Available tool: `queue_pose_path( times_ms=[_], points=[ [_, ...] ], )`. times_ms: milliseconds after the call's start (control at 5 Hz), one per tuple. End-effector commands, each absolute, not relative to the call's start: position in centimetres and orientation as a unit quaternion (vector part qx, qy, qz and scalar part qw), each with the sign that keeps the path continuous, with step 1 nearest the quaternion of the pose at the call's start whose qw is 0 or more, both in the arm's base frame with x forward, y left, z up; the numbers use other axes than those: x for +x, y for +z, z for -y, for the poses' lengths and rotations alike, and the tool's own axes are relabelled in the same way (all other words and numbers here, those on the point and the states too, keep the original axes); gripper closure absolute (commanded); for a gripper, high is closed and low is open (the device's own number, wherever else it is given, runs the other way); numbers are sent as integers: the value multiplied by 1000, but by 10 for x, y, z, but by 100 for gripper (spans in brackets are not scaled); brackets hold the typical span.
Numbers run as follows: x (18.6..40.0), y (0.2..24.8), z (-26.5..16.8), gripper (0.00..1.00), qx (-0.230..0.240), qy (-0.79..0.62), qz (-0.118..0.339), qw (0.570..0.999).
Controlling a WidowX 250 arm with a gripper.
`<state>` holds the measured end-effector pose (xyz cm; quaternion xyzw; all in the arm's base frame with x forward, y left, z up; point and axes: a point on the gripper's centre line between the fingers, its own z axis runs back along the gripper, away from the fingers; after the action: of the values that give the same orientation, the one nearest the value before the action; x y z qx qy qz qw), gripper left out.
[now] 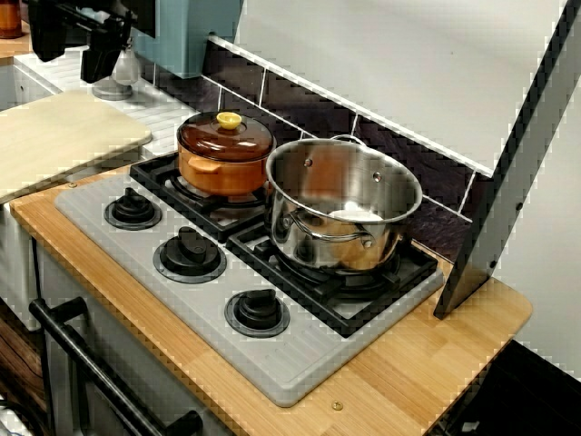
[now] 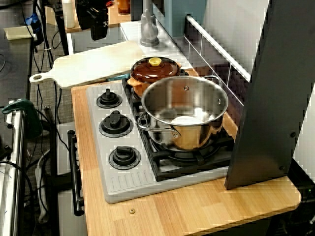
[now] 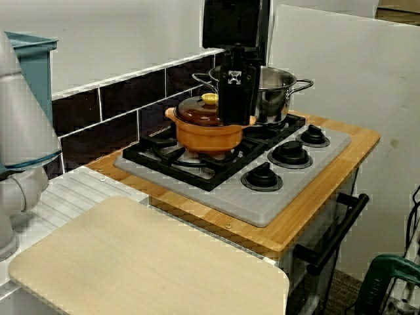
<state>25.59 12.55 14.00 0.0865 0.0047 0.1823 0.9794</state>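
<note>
The view from the sink side shows the whole gripper (image 3: 237,113) hanging in the air near the wooden board (image 3: 144,269), touching nothing, its outline overlapping the orange pot (image 3: 207,136); whether its claw is parted or clenched I cannot tell; the front view crops it, yet shows a white lump (image 1: 356,213) inside the steel pot (image 1: 309,182); two pots, one lid (image 3: 197,111), three knobs (image 1: 190,252), one board.

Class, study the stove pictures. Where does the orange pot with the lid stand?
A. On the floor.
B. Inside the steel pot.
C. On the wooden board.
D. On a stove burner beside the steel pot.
D: the orange pot sits on a black burner grate of the stove, right next to the steel pot.
</note>
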Motion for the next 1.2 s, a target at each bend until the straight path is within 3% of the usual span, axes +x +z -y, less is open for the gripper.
queue_pose_path(
  times_ms=[0, 1000],
  points=[
    [250, 159, -139, 10, 84, 176, 30, 980],
    [266, 132, -143, 9, 90, 165, 5, 982]
  ],
)
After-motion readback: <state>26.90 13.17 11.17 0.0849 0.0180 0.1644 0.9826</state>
